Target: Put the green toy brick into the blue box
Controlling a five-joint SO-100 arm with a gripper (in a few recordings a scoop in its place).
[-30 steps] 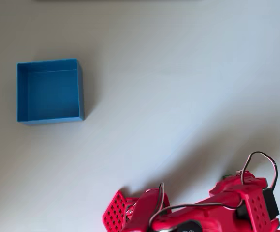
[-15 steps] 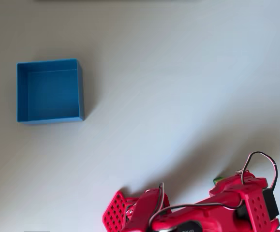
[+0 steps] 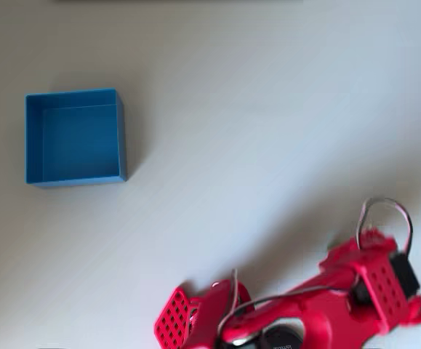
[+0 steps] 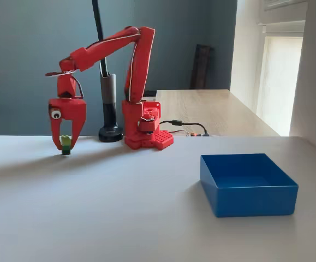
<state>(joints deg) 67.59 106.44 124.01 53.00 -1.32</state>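
Note:
In the fixed view the red gripper (image 4: 65, 148) hangs point-down at the left, its fingers shut on the green toy brick (image 4: 66, 142), a small lime-green piece held just above the white table. The blue box (image 4: 248, 182) stands open and empty at the right front, far from the gripper. From overhead the blue box (image 3: 74, 136) sits at the left, and the arm's red wrist (image 3: 379, 283) at the lower right covers what is under it.
The arm's red base (image 4: 144, 132) stands at the back of the white table (image 4: 147, 218), with a black pole on a round foot (image 4: 109, 106) beside it. A wooden table (image 4: 212, 109) lies behind. Bare tabletop stretches between gripper and box.
In the overhead view the wrist has shifted up and slightly right and looks blurred with motion. The sliver of green seen beside it half a second ago still shows.

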